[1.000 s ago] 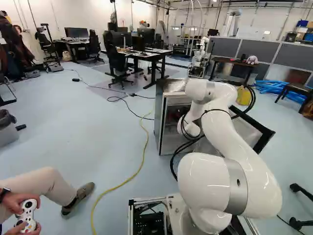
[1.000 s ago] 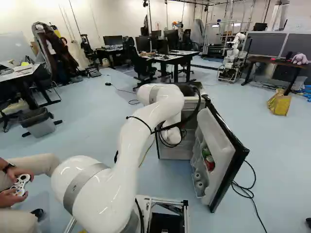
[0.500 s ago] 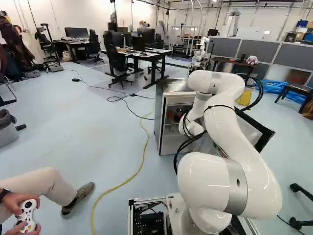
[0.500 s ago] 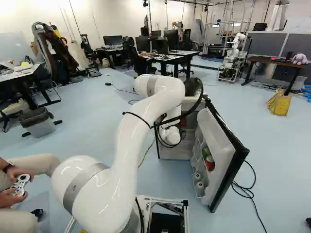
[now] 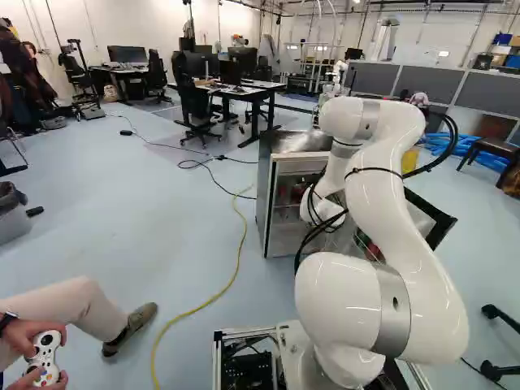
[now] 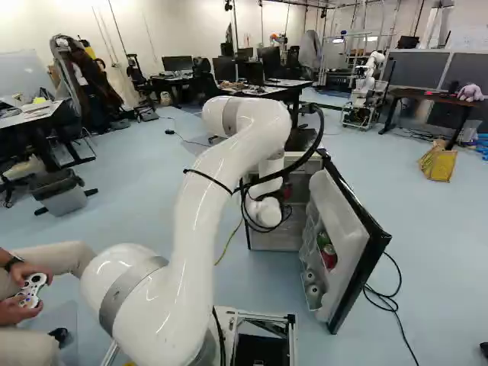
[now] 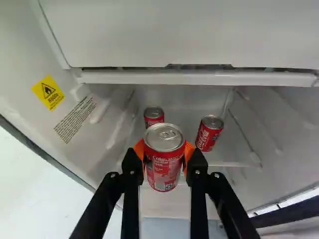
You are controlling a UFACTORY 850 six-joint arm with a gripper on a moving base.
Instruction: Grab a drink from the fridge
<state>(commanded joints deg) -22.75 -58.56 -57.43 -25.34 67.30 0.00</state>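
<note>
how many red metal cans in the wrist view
3: one can gripped by black fingers, another partly behind it, a third farther ahead, standing apart; more may be hidden.

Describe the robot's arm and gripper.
The arm is glossy white and rounded, with silver-grey bands, black cables and a thin black strap. The gripper is black, with two fingers, orange pads and small silver screws.

The fridge's left inner wall (image 7: 26, 89) bears a yellow sign (image 7: 48, 92) with a black flame in a triangle and a short line of print; beside it, a text block (image 7: 75, 119) too small to read. White lettering marks the near red can (image 7: 163, 167) and the far right can (image 7: 207, 137).
</note>
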